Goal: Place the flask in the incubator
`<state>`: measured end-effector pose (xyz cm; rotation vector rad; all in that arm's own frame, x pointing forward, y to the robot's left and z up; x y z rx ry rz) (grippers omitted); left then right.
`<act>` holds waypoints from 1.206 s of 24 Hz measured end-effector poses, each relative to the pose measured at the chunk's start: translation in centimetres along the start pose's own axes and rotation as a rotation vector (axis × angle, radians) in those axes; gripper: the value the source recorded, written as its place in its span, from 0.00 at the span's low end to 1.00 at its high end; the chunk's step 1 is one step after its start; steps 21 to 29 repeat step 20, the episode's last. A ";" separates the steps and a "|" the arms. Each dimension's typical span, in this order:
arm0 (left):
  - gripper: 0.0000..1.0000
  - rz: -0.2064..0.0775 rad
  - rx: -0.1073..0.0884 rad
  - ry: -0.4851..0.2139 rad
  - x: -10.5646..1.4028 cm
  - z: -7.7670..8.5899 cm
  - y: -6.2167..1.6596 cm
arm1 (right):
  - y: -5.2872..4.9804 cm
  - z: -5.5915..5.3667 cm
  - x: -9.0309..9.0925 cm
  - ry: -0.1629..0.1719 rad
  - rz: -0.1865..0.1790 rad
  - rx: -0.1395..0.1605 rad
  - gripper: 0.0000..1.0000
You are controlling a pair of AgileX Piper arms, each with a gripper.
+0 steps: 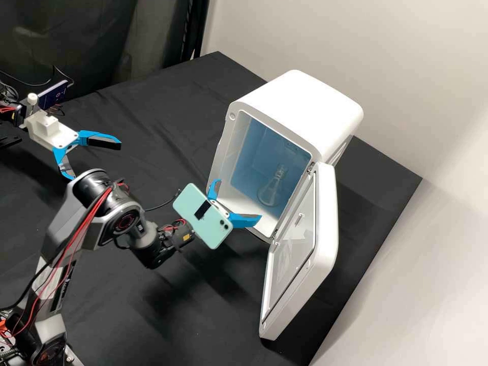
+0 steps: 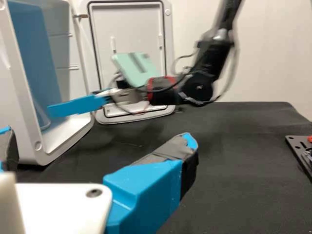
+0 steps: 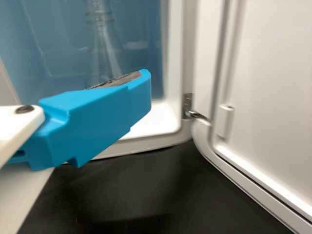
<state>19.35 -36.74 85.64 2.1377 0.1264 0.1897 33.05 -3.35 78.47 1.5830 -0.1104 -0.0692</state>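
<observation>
The flask (image 1: 272, 185) stands upright inside the open incubator (image 1: 300, 107), near its blue back wall. My right fingers (image 1: 245, 218) are spread and empty at its mouth. My left fingers (image 1: 99, 137) are spread and empty, well apart, above the bench (image 1: 168, 117).

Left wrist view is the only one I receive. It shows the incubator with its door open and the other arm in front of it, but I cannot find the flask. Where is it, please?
Observer: The flask stands upright inside the incubator, on the chamber floor, well behind the opening.
Operator: Thank you. Does the other arm's gripper hold it?
Observer: No. The right gripper is open and empty. It is at the lower front edge of the opening, apart from the flask.
</observation>
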 end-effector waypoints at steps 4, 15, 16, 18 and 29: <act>1.00 0.015 0.005 0.010 -0.2 -0.1 0.32 | 0.7 -0.4 -3.9 -0.022 0.001 -0.020 1.00; 1.00 0.169 -0.041 0.060 -1.4 -1.0 3.28 | 2.2 -2.2 -10.4 0.021 0.029 0.000 1.00; 1.00 0.169 -0.041 0.060 -1.4 -1.0 3.28 | 2.2 -2.4 -10.7 0.029 0.029 0.000 1.00; 1.00 0.169 -0.041 0.060 -1.4 -1.0 3.28 | 2.4 -2.5 -11.2 0.037 0.036 0.017 1.00; 1.00 0.169 -0.041 0.060 -1.4 -1.0 3.28 | 2.7 -2.6 -11.4 0.046 0.050 0.045 1.00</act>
